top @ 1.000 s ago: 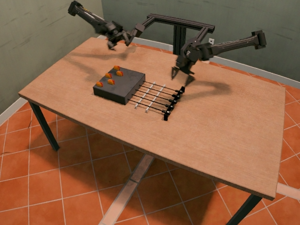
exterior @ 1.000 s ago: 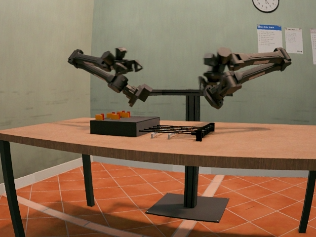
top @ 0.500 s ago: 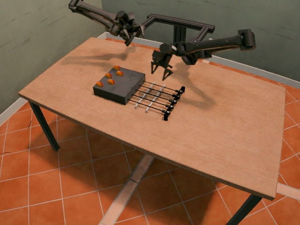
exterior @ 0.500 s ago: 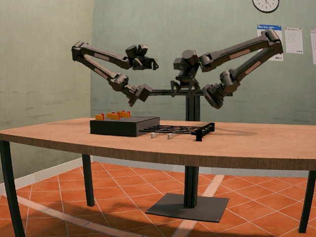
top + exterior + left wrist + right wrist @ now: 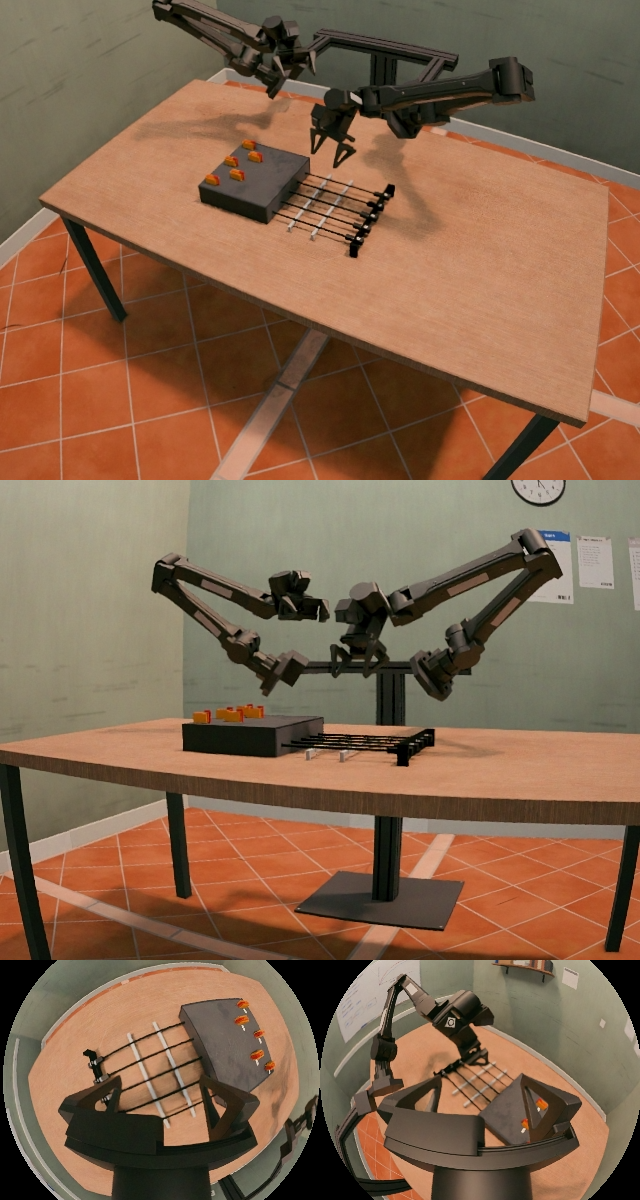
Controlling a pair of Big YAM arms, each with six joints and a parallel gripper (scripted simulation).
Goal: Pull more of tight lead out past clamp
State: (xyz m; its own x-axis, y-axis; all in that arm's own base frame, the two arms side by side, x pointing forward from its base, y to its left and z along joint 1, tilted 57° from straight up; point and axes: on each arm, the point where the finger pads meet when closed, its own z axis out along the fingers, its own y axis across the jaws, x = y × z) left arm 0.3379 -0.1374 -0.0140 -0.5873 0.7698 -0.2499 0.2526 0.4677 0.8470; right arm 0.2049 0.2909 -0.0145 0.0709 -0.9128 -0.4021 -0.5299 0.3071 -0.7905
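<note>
A dark clamp box (image 5: 268,170) (image 5: 227,738) (image 5: 215,1030) (image 5: 502,1112) bears several orange handles, one of them a handle (image 5: 236,174) (image 5: 257,1055) near its middle. Five thin black leads run side by side from the box to plugs at a black port bar (image 5: 353,249) (image 5: 402,756) (image 5: 96,1071). No letters can be read, and no lead looks different. My left gripper (image 5: 324,159) (image 5: 351,676) (image 5: 160,1079) is open and empty, above and behind the leads. My right gripper (image 5: 298,73) (image 5: 481,1078) is open and empty, high behind the box, touching nothing.
Two white rails (image 5: 312,236) (image 5: 131,1040) lie crosswise under the leads. The left arm reaches in from the right of the top view, the right arm from the left. Both wrists are fairly near each other. The arm stand (image 5: 383,69) (image 5: 390,702) is behind the table.
</note>
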